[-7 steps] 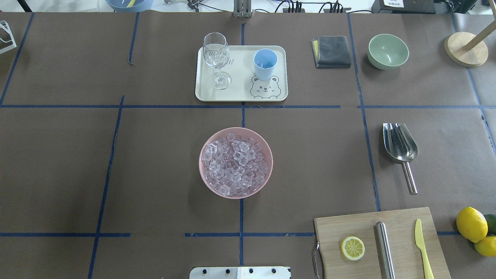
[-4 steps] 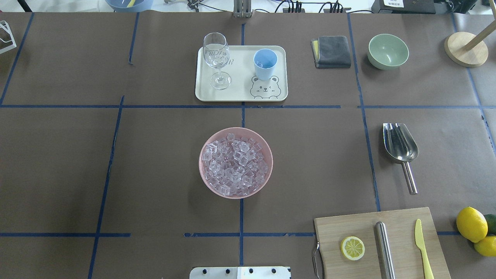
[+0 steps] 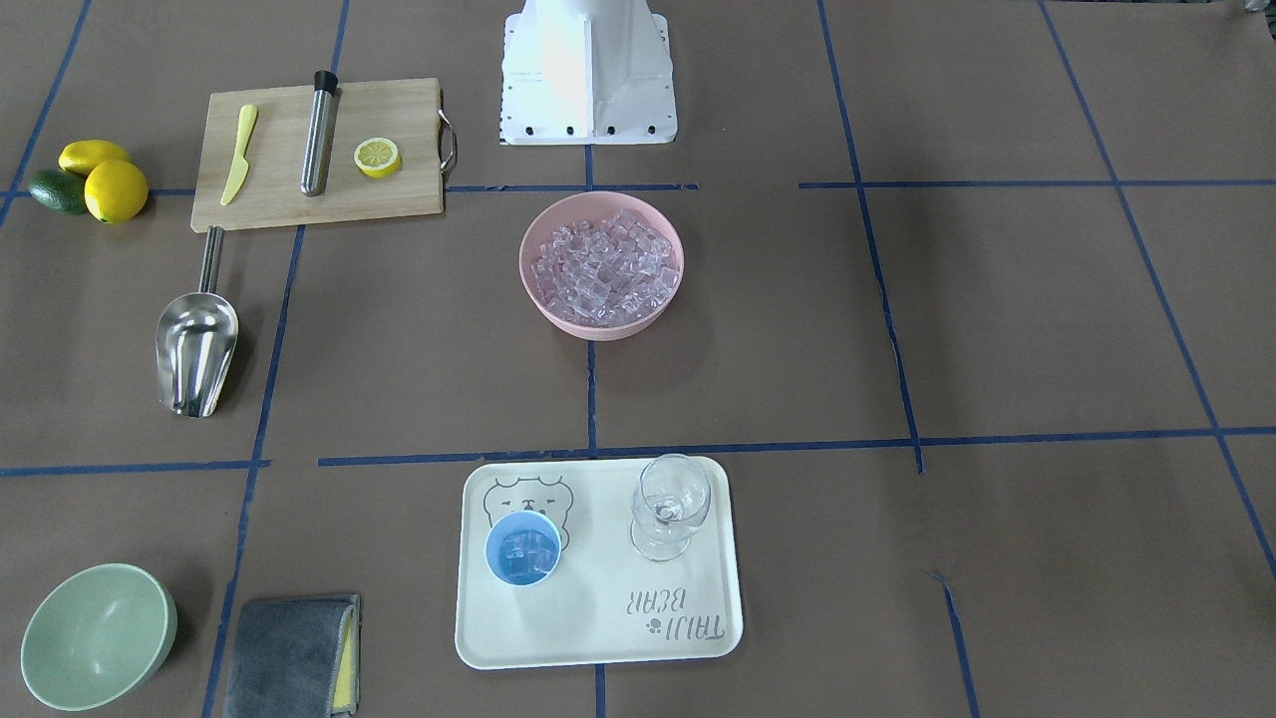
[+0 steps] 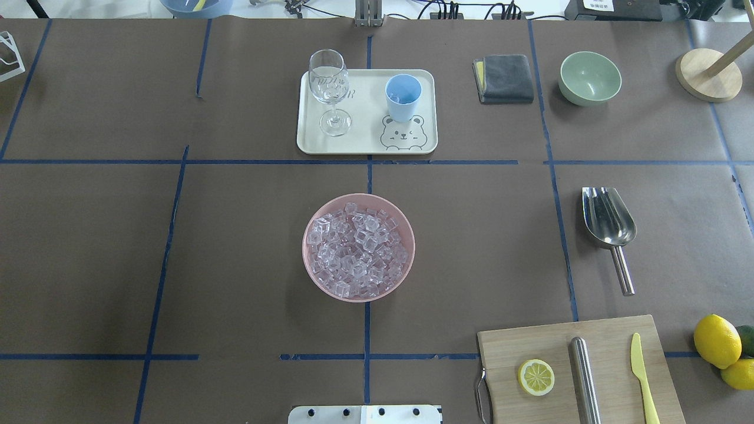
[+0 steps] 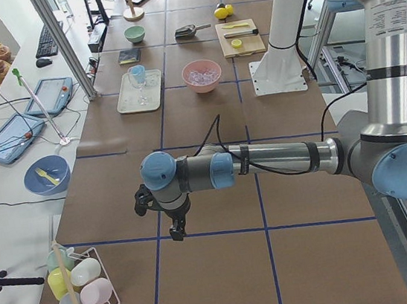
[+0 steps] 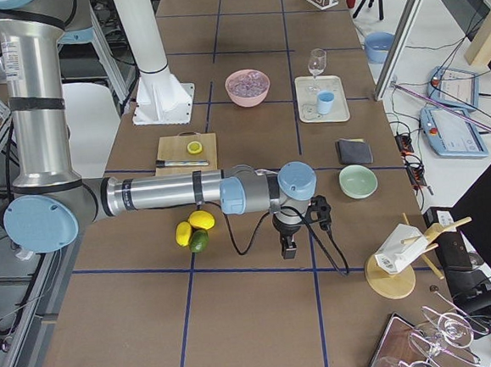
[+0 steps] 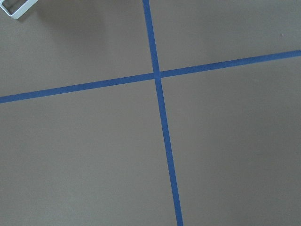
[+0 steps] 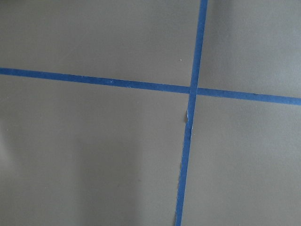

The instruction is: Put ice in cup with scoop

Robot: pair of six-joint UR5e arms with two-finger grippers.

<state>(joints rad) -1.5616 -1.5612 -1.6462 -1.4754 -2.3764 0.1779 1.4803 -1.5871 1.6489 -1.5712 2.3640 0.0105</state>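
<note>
Nothing on the table has moved since the earlier overhead pictures: the scoop lies where it was, trough up, and no arm has come into that view. The right gripper hangs over bare table at its own end, and the left gripper does the same at the other. Both show only in the side views, so I cannot tell whether their fingers are parted or closed.

The scoop is the task thing nearest the right gripper, inward from it past the lemons. It looks stiff, light and polished, so probably slippery. The thin handle is the place to take it, about mid-length. It slants up off the paper (with room under it for a finger) and may twist in the grip once loaded.

Farther inward from that gripper, the ice is heaped in the bowl; the hard, slick cubes will likely skitter. Beyond the bowl the cup stands on a tray and seems to hold a few cubes already. It is probably light and easy to tip. The glass near it on the tray is the fragile neighbour.

The board, with its cylinder and knife, lies near the handle's end, not touching it, and crowds an approach from the robot's side.
</note>
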